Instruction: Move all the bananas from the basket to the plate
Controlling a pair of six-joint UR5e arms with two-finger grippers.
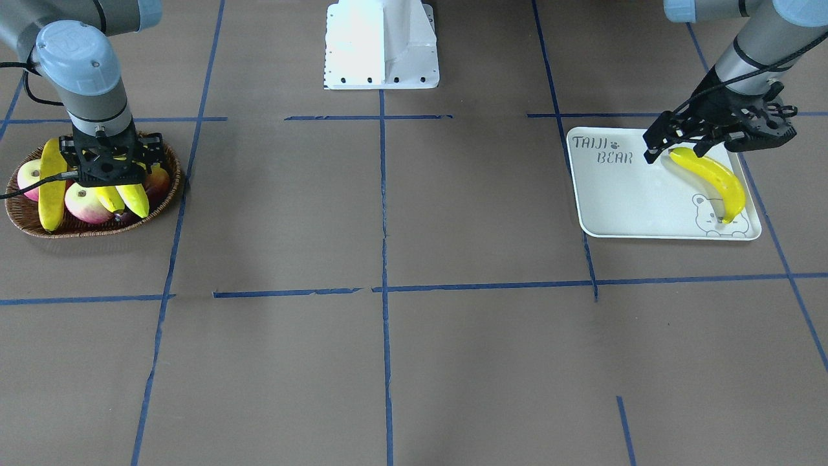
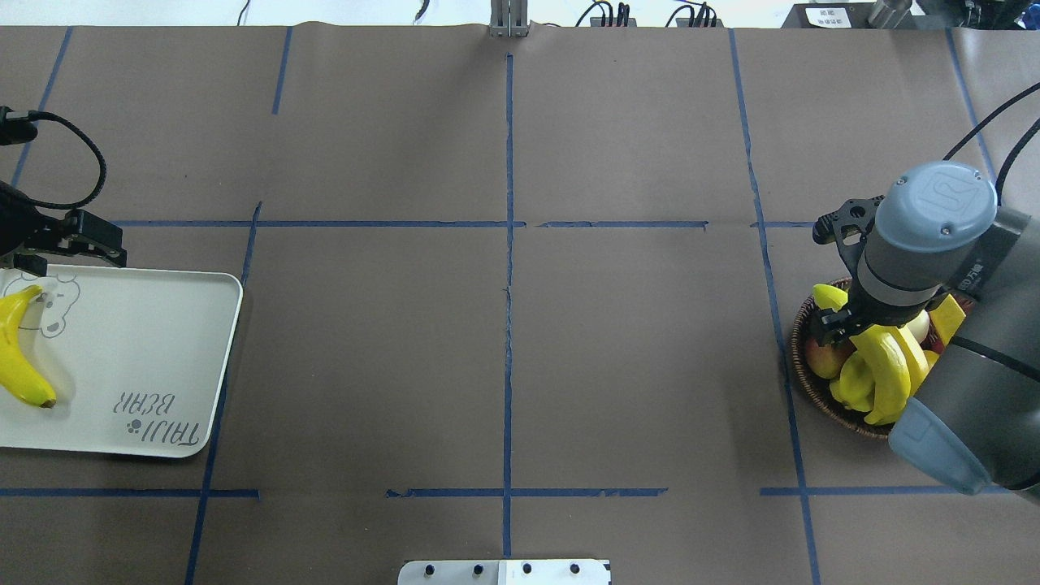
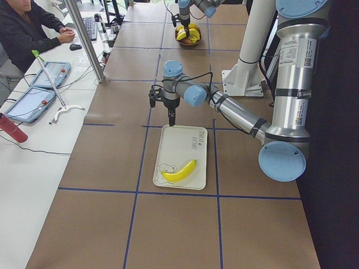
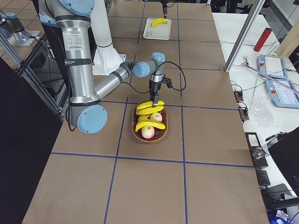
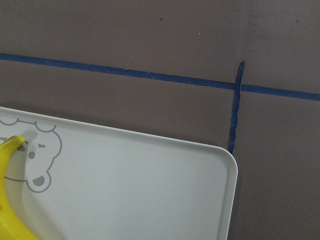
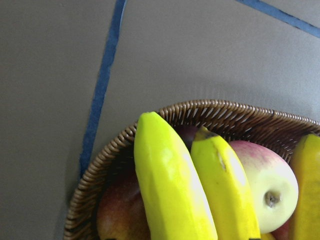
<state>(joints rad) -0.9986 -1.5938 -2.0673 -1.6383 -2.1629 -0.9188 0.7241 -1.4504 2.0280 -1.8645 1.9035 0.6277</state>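
Observation:
The off-white plate [image 1: 621, 207], printed "TAIJI BEAR", holds one banana [image 1: 715, 184]; both also show in the overhead view [image 2: 20, 357] and the left wrist view [image 5: 10, 200]. My left gripper [image 1: 673, 152] is open and empty, high above the plate's edge. The wicker basket [image 1: 165, 194] holds several bananas [image 1: 50, 188] [image 1: 134, 197] [image 1: 110, 197]. My right gripper [image 1: 107, 169] is down among the two middle bananas [image 6: 170, 190]. It does not grip one yet.
Red-and-yellow apples [image 1: 83, 204] lie in the basket under the bananas, one showing in the right wrist view [image 6: 265, 185]. The robot's white base [image 1: 381, 45] stands at the table's middle back. Blue tape lines cross the brown table between basket and plate.

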